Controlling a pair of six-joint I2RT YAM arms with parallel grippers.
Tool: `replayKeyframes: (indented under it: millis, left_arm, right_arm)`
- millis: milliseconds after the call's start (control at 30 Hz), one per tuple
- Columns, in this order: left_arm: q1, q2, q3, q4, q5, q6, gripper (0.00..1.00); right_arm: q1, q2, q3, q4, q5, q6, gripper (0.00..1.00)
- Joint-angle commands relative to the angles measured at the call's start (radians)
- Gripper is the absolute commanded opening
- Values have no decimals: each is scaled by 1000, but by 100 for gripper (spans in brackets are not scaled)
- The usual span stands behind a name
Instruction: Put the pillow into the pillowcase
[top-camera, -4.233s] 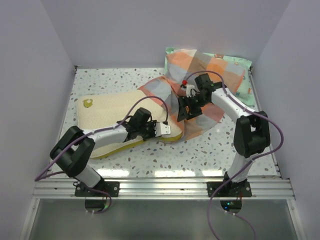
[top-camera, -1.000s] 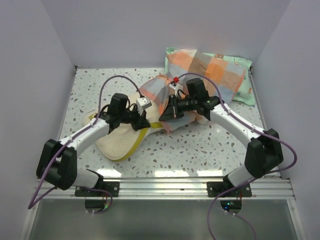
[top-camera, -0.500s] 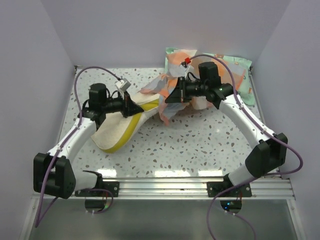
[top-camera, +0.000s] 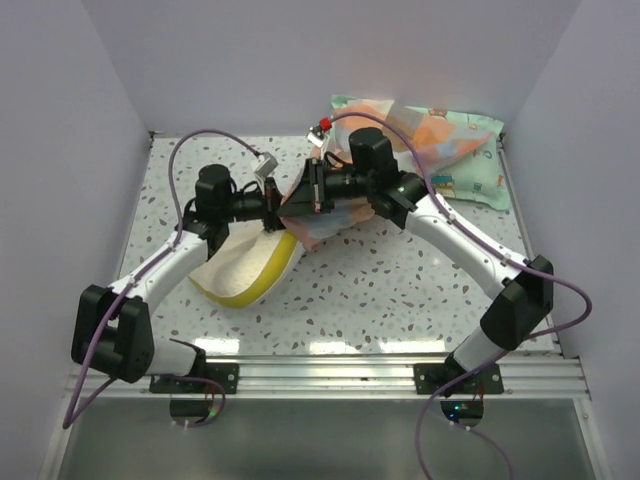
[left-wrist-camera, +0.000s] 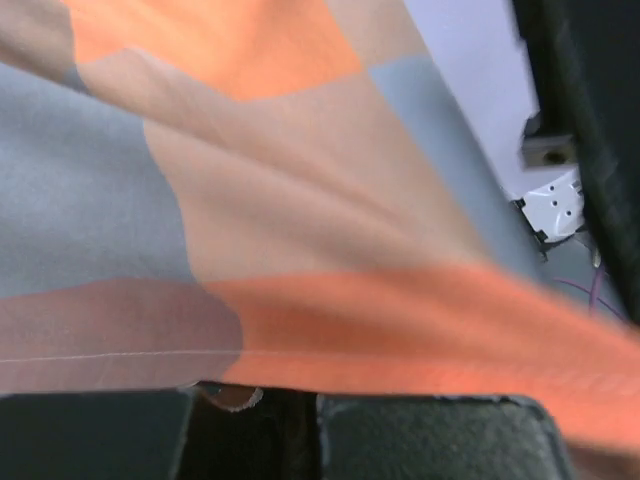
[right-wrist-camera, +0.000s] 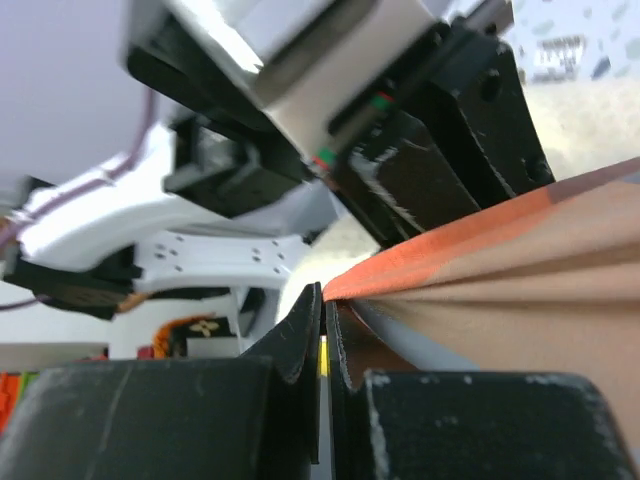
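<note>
Facing each other above the middle of the speckled table (top-camera: 400, 290), the two grippers nearly meet. The right gripper (top-camera: 313, 198) is clenched on the orange hem of the plaid pillowcase (top-camera: 325, 220), which is bunched at table centre and trails toward the far right corner over a mint-green pillow (top-camera: 460, 150). The left gripper (top-camera: 272, 212) is pressed into that fabric; its jaws are nearly shut. The cream-yellow pillow (top-camera: 245, 268) droops below it, left of centre, with its lower end on the table.
</note>
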Motion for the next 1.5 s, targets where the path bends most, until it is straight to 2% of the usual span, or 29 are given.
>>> replayKeyframes:
  millis: [0, 100, 200, 233, 267, 300, 333, 367, 400, 467, 500, 567, 600, 633, 667, 700, 800, 867, 1000, 1100, 1133, 1300, 1467]
  left_arm:
    - [31, -15, 10, 214, -17, -37, 0]
    - [64, -50, -11, 144, -13, 35, 0]
    - [65, -76, 1, -11, -26, 228, 0]
    - [52, -72, 11, -131, -25, 296, 0]
    - [22, -63, 34, -198, -20, 447, 0]
    - [-6, -34, 51, -293, -52, 535, 0]
    - [-39, -17, 64, -455, -57, 630, 0]
    - [-101, 0, 56, -496, -74, 764, 0]
    - [-130, 5, 35, -508, -123, 795, 0]
    - [-178, 11, -28, -527, -141, 862, 8]
    - [-182, 10, -48, -521, -138, 871, 20]
    - [-182, -6, -71, -513, -129, 879, 39]
    - [-181, -16, -70, -525, -117, 884, 52]
    - [-175, -32, -52, -533, -115, 882, 57]
    - [-164, -64, -39, -536, -100, 873, 66]
    - [-147, -76, -22, -548, -89, 858, 70]
    - [-37, -84, 85, -605, -30, 798, 74]
    - [73, -58, 171, -684, -5, 780, 74]
    - [257, -18, 194, -662, -98, 701, 75]
    - [385, 23, 171, -621, -155, 645, 77]
    - [423, 31, 153, -611, -163, 625, 89]
    - [457, 37, 79, -541, -279, 612, 93]
    - [483, 69, 41, -534, -281, 618, 94]
  right_arm:
    - [2, -50, 132, 163, -79, 183, 0]
    - [-13, -95, 79, 156, -81, 176, 0]
    - [-34, -145, -19, 96, -111, 111, 1]
    - [-37, -155, -67, 70, -113, 73, 10]
    - [-37, -169, -87, -40, -118, 20, 19]
    - [-42, -197, -110, -82, -131, -80, 28]
    - [-45, -214, -150, -125, -154, -137, 62]
    - [-53, -227, -152, -263, -153, -274, 75]
    - [-92, -244, -146, -336, -145, -345, 85]
    - [-172, -246, -86, -512, -52, -462, 95]
    - [-283, -234, -58, -550, -43, -487, 96]
    - [-375, -165, 66, -646, 9, -557, 96]
    - [-416, -136, 166, -672, 48, -586, 96]
    - [-424, -69, 216, -708, 87, -616, 95]
    - [-424, -38, 259, -703, 152, -657, 94]
    - [-423, -8, 328, -696, 172, -676, 92]
    - [-406, 146, 423, -654, 250, -709, 88]
    - [-378, 291, 580, -671, 299, -754, 87]
    - [-242, 487, 837, -647, 439, -838, 85]
    - [-151, 617, 923, -595, 555, -872, 82]
    - [-131, 639, 943, -572, 601, -880, 81]
    - [-36, 736, 866, -339, 709, -912, 82]
    - [-13, 849, 902, -170, 780, -858, 84]
